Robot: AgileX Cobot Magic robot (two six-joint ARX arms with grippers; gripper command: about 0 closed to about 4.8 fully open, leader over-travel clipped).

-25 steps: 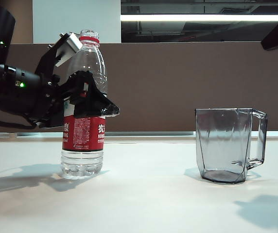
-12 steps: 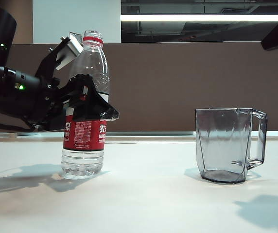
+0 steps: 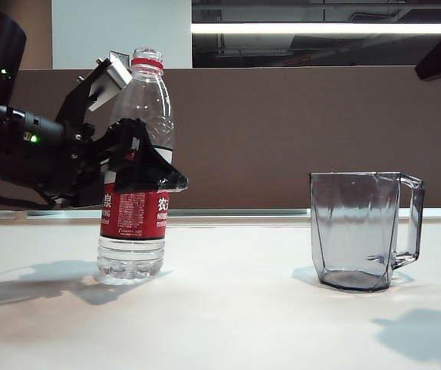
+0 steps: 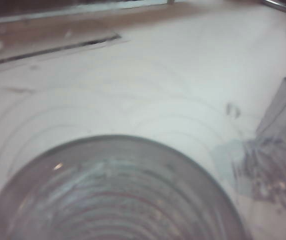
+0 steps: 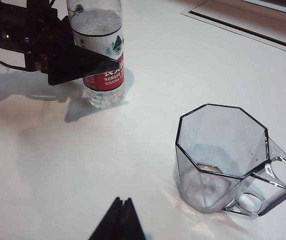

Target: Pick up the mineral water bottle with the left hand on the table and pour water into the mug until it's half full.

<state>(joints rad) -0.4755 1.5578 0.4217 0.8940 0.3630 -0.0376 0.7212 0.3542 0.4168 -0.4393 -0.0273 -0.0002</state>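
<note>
While its arm reaches level, the left pincer [image 3: 139, 158] straddles the mineral water bottle [image 3: 133, 202], grip unclear; right pincer [image 5: 118, 220] clenched.

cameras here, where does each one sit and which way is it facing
Exterior view: low at the table's edge, facing level across it; the left gripper straddles the mineral water bottle on the left, the mug stands right.
Left wrist view: on the left arm, pressed close to the bottle, mug beyond; no gripper parts show.
Right wrist view: on the right arm, raised, looking down at the mug and bottle; the right gripper shows as a dark tip.
All three share bottle and mug.
</note>
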